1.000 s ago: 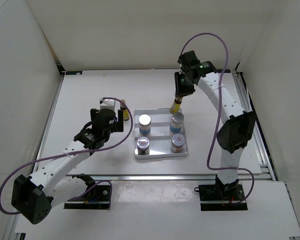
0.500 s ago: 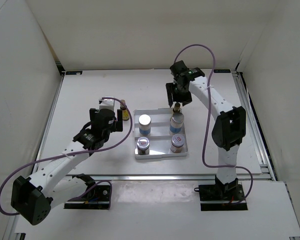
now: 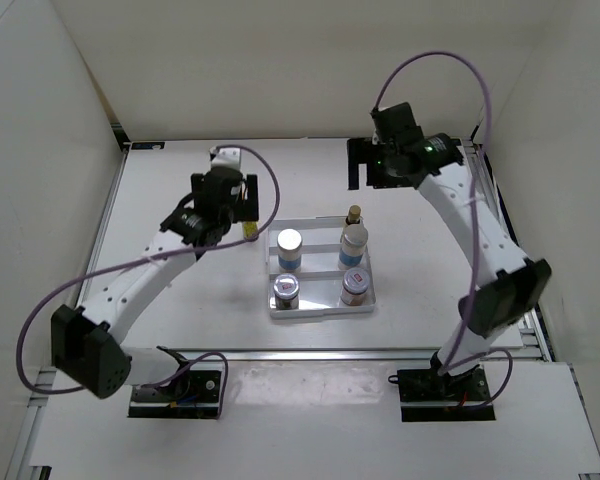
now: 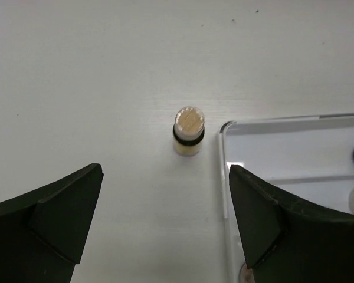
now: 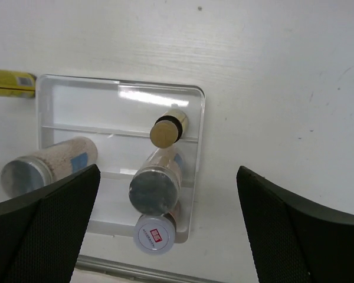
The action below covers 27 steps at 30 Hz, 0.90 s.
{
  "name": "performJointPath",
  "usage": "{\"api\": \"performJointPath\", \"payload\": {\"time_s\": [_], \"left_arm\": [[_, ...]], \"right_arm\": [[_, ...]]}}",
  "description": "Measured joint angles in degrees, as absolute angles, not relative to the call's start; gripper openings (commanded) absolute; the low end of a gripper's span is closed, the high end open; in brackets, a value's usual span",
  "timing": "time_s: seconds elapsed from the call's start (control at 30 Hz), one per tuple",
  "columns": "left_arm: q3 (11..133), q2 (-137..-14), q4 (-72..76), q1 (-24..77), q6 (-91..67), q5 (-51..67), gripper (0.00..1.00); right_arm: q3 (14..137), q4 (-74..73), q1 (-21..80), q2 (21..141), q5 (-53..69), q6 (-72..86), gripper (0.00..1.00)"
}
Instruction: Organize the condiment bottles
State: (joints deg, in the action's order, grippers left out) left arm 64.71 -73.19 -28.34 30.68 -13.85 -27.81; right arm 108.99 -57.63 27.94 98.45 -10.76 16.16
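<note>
Counting in the top view, five of six condiment bottles stand already inside the tray [image 3: 320,312]. The left white cylinder [image 3: 290,246] and right white cylinder [image 3: 353,246] are in the middle row, the left dark jar [image 3: 285,290] and right dark jar [image 3: 356,288] in the near row, and one yellow bottle [image 3: 353,214] in the far row, right side. The far-left place looks free. The last yellow bottle [image 4: 189,131] stands upright on the table [image 4: 106,71], just beside the tray's far-left corner. So approx. one move is left, by judgement: bring it into that place.

The left claw [image 4: 165,177] hangs above this bottle w/ jaws wide, nothing between them. The right claw [image 3: 368,170] is wide too and holds nothing, at the upper right, apart from the tray.

Hard to see: labels are too small to read. The left wrist view cuts the tray at its right edge. In the right wrist view the left dark jar does not show, prob. behind a finger.
</note>
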Motion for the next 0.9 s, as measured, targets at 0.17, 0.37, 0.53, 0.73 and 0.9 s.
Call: {"api": "performJointPath", "payload": {"time_s": [0.17,0.37,0.53,0.73,0.9], "left_arm": [[75.81,-83.37,-30.3,27.31,-15.25,-20.88,0.88],[78.87,-91.66,-33.36,26.0,-17.08,-15.25,0.85],[78.91,-94.43,-35.31,25.98,-18.33,-13.93,0.85],[79.02,-94.5,-35.79,25.06,-18.94,-13.91,0.84],[80.51,-96.55,-35.75,23.86,-18.96,-13.87,0.76]], "right_arm": [[105.45,-56.71,27.94,88.9,-12.05,16.05,1.0],[98.02,-57.19,27.9,85.17,-13.41,15.84,1.0],[93.82,-57.32,27.7,83.29,-13.67,15.79,1.0],[93.19,-57.43,26.63,80.86,-13.58,15.79,1.0],[93.19,-57.45,26.02,80.62,-13.56,15.79,1.0]]}}
